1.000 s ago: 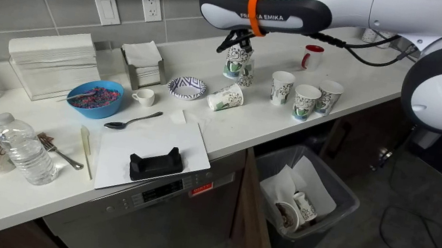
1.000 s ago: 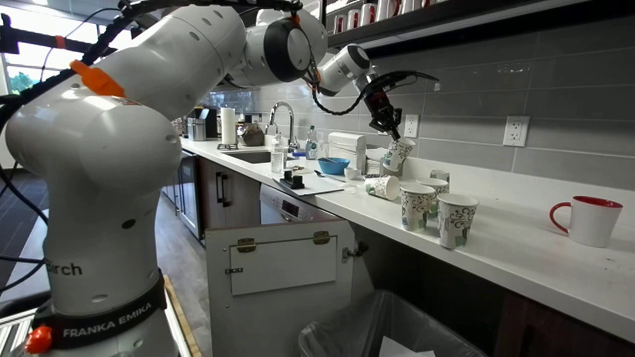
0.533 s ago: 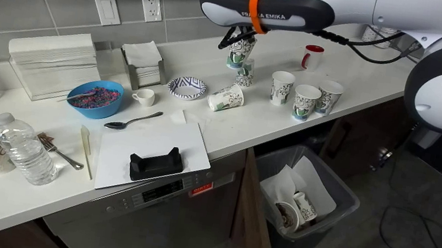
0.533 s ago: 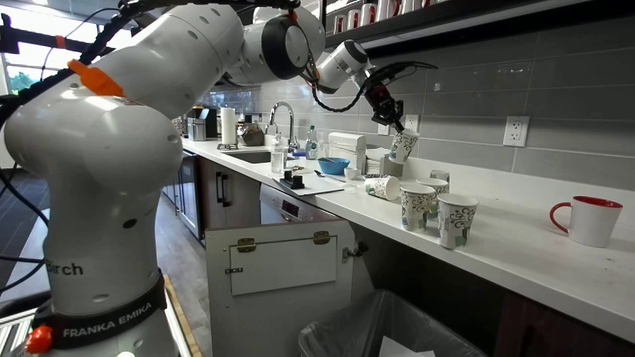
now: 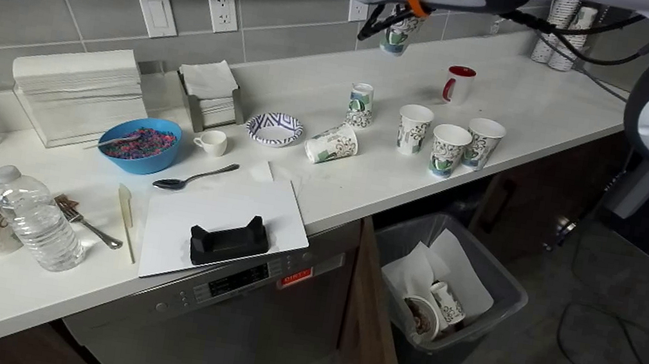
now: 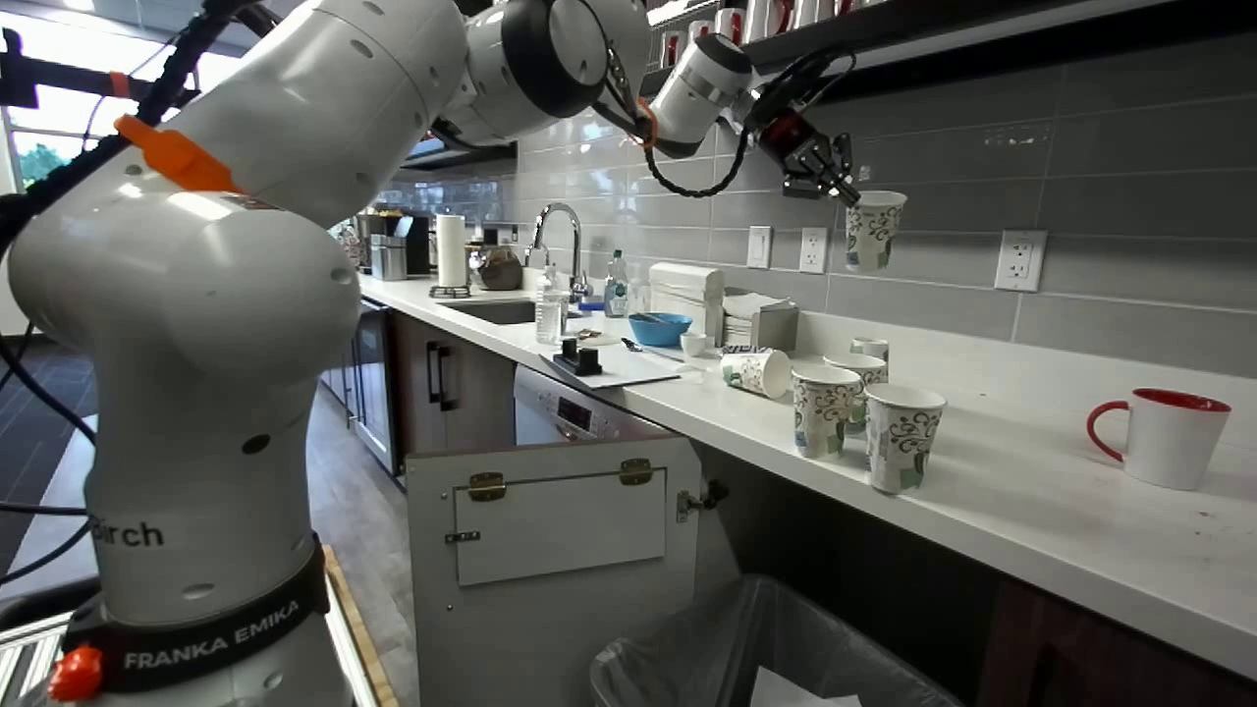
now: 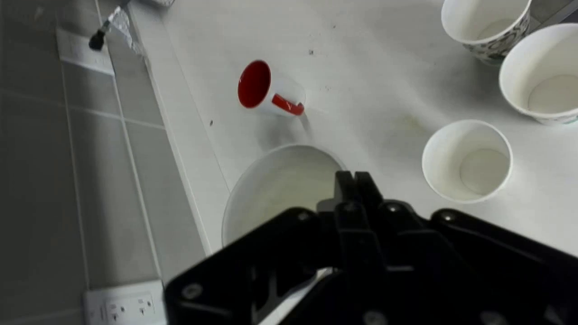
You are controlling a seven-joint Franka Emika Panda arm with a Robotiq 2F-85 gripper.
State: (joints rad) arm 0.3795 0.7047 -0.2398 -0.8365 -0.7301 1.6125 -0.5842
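My gripper is shut on the rim of a patterned paper cup, whose open top faces the camera in the wrist view. In an exterior view this held cup hangs nearly upright in front of the wall tiles, well above the counter, below the tips of my gripper. The arm covers part of the cup in an exterior view. On the counter beneath are an upside-down paper cup, a cup lying on its side, and three upright cups, one of them the nearest cup in the wrist view.
A white mug with red inside stands farther along the counter. A patterned bowl, a small white cup and a blue bowl sit the other way. Below the counter edge stands a lined trash bin beside an open cabinet door.
My gripper has risen with the cup and shifted to the right in both exterior views. The upside-down cup, partly covered before, now shows whole in an exterior view. The other cups have stayed put.
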